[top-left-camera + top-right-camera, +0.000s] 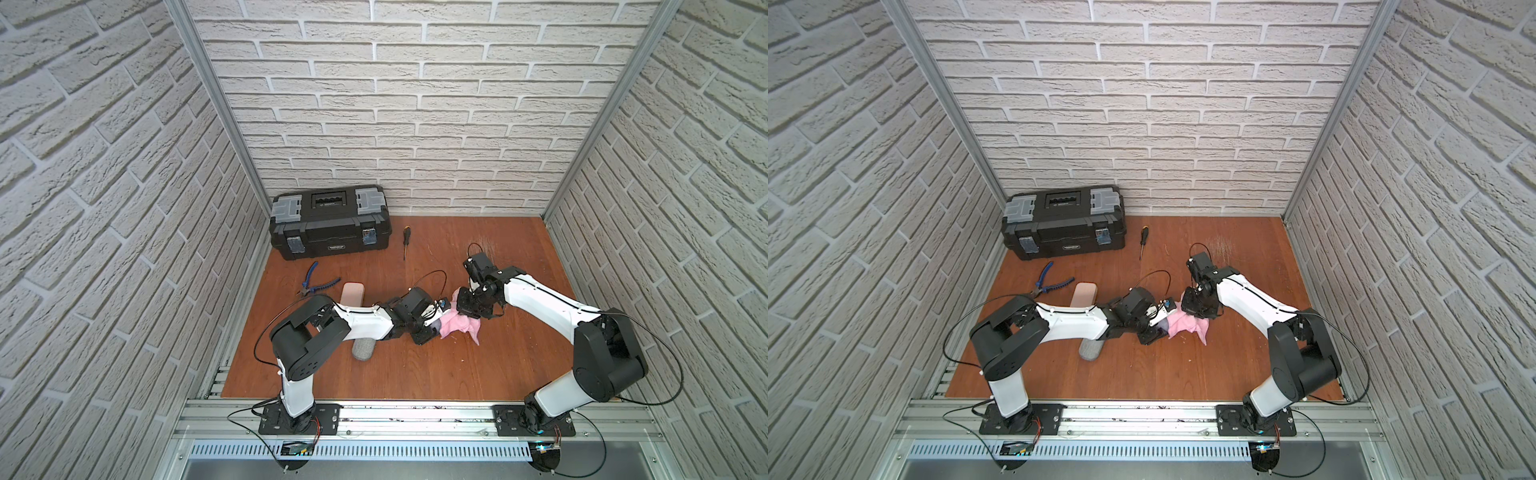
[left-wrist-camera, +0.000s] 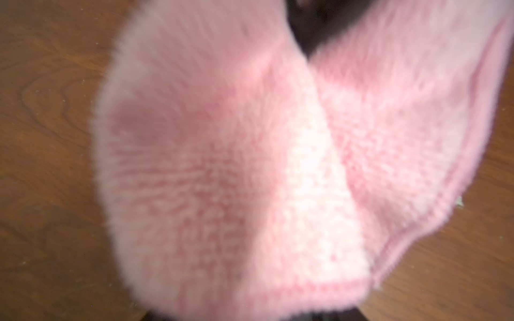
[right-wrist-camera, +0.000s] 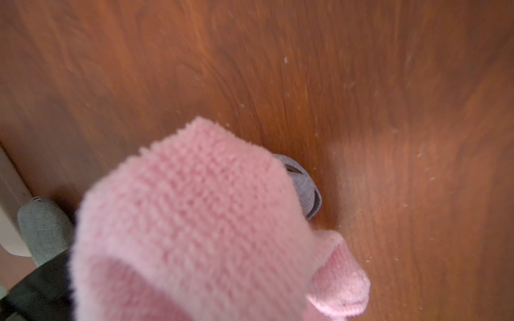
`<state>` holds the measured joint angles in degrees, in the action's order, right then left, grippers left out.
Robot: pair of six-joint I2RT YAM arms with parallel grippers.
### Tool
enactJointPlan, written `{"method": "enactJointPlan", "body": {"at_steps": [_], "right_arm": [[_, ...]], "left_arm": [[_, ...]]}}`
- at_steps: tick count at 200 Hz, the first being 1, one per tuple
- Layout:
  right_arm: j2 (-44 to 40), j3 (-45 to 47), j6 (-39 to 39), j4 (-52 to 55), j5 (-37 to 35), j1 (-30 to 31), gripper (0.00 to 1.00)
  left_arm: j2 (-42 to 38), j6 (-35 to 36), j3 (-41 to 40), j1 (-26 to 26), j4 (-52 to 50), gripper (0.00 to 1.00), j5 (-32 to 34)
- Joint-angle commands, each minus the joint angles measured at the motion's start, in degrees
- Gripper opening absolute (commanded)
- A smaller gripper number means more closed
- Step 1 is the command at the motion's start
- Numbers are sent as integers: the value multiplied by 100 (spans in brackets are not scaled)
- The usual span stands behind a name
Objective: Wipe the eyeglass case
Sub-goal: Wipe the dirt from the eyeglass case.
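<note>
A grey-purple eyeglass case (image 1: pixel 435 329) (image 1: pixel 1165 324) lies mid-table, mostly under a pink cloth (image 1: pixel 457 324) (image 1: pixel 1183 326). My left gripper (image 1: pixel 432 322) (image 1: pixel 1158 322) straddles the case's left end, fingers closed on it. From the right, my right gripper (image 1: pixel 459 309) (image 1: pixel 1183 307) is shut on the bunched cloth, holding it against the case. The cloth (image 2: pixel 250 166) fills the left wrist view and hides those jaws. In the right wrist view the cloth (image 3: pixel 194 222) covers the jaws, and only one rounded end of the case (image 3: pixel 304 184) shows past it.
A black toolbox (image 1: pixel 330 222) stands at the back left, with a screwdriver (image 1: pixel 406 241) beside it and blue pliers (image 1: pixel 318 284) in front. A pale pink case (image 1: pixel 353 293) and a grey fabric case (image 1: pixel 363 349) (image 3: pixel 41 230) lie by the left arm.
</note>
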<state>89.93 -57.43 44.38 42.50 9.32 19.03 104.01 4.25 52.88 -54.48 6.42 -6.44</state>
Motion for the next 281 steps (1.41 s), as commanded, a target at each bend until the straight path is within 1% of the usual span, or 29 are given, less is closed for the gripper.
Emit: {"method": "enactJointPlan", "body": {"at_steps": [1,10,16,23,30,39,45,52,68,76,84,98,110,126,135,144,151,157,164,172,179,198,215,226,238,247,258,268,281], "right_arm": [[153,119,-193,216,-145,-553,2],[186,-115,-641,718,-1078,-696,2],[207,-307,-901,1044,-1781,-692,2],[205,-547,-1117,1323,-2414,-640,2],[176,-795,-1269,1555,-2763,-544,2],[98,-1112,-1375,1715,-2855,-358,2],[53,-1287,-1384,1755,-2719,-202,2],[42,-1476,-1345,1763,-2355,-32,2],[135,-1537,-950,1364,-921,140,2],[213,-1347,-676,934,-250,176,2],[320,-1066,-386,451,229,172,2],[577,-708,-150,-75,727,109,2],[681,-566,-254,-138,663,-44,2],[692,-572,-742,290,-85,-403,2],[738,-775,-1107,772,-943,-494,2],[811,-1107,-1439,1342,-2171,-408,2],[849,-1379,-1628,1683,-2933,-307,2],[843,-1575,-1729,1895,-3326,-209,2],[773,-1764,-1812,1991,-3433,-111,2],[670,-1934,-1845,1972,-3196,23,2],[624,-2067,-1813,1904,-2704,124,2],[727,-2199,-1391,1475,-827,303,2],[939,-1853,-934,661,582,394,2],[1100,-1579,-825,340,1087,357,2],[1155,-1318,-952,312,1166,164,2],[1073,-1071,-1098,369,996,-116,2],[960,-989,-1394,725,341,-432,2],[939,-1192,-1714,1316,-874,-531,2],[914,-1520,-1988,1897,-2391,-385,2]], "left_arm": [[-201,-21,-166,-82,305,35,415],[-222,-8,-189,-106,332,35,450],[-223,5,-215,-122,351,35,460],[-225,19,-214,-133,369,35,489],[-215,21,-211,-145,380,35,535],[-215,23,-216,-181,379,34,629],[-213,32,-224,-214,386,34,715],[-206,53,-236,-270,408,35,809],[-188,100,-260,-379,443,35,1046],[-165,124,-275,-431,461,35,1168],[-163,137,-298,-486,505,35,1304],[-166,142,-356,-572,577,35,1550],[-199,163,-425,-646,644,35,1674],[-220,199,-515,-725,688,34,1754],[-210,199,-535,-760,677,35,1777],[-199,215,-567,-796,677,34,1786],[-191,224,-577,-817,668,35,1803],[-196,221,-577,-827,655,34,1818],[-191,225,-577,-843,646,35,1830],[-193,219,-568,-844,642,35,1861],[-180,217,-555,-852,629,35,1890],[-154,225,-527,-890,615,35,1977],[-134,236,-518,-938,625,35,2077],[-108,254,-494,-966,600,34,2125],[-99,261,-489,-976,598,34,2171],[-97,238,-494,-977,581,34,2193],[-105,219,-512,-977,580,34,2200],[-115,198,-531,-977,574,34,2203],[-116,167,-510,-977,531,33,2203]]}}
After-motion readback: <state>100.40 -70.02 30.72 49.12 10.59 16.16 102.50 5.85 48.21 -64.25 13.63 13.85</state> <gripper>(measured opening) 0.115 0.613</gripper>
